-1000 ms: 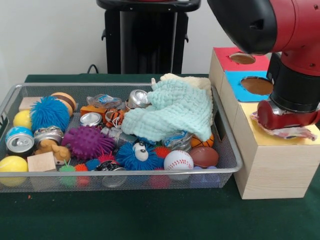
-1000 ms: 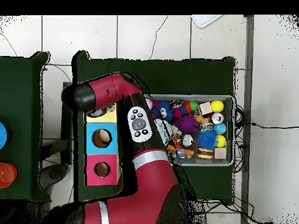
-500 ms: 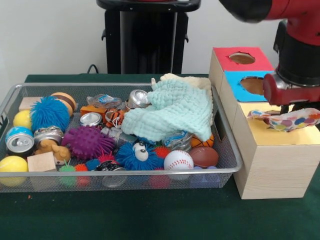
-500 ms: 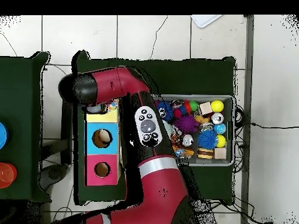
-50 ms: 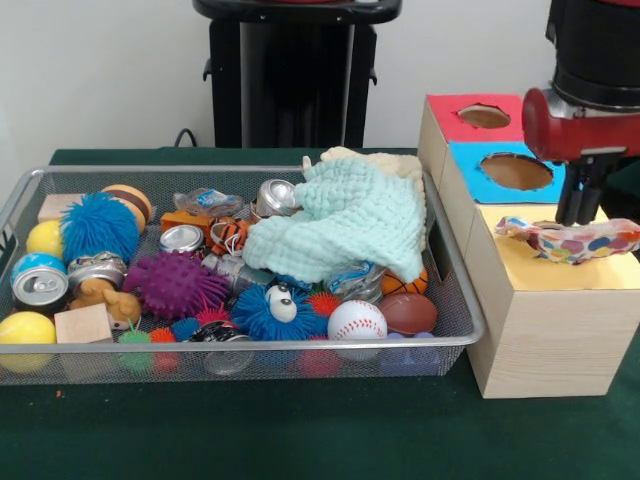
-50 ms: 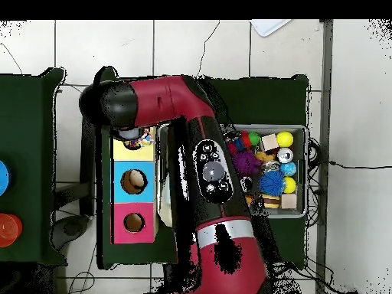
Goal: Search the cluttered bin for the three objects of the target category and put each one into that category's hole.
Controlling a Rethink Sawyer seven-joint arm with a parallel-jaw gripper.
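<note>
A crumpled polka-dot wrapper (image 5: 570,240) lies on the yellow top (image 5: 535,272) of the wooden sorting box, covering whatever opening is there. My gripper (image 5: 578,218) hangs just above it with its dark fingers (image 5: 568,195) slightly apart and nothing held; the tips are level with the wrapper's upper edge. Behind it are the blue section's hole (image 5: 516,171) and the red section's hole (image 5: 484,116). In the overhead view my arm (image 6: 207,168) hides the gripper over the box (image 6: 134,191); a bit of the wrapper (image 6: 144,138) peeks out.
Left of the box, the wire bin (image 5: 470,310) holds a mint cloth (image 5: 345,220), cans (image 5: 38,282), spiky balls (image 5: 175,283), a baseball (image 5: 356,320), wooden blocks (image 5: 83,324) and other toys. In the overhead view the arm covers the bin's left part (image 6: 302,172).
The gripper has risen from the yellow top, and the arm has swung up partly out of the front view. The wrapper, pressed under the gripper a second ago, stays on the yellow section.
</note>
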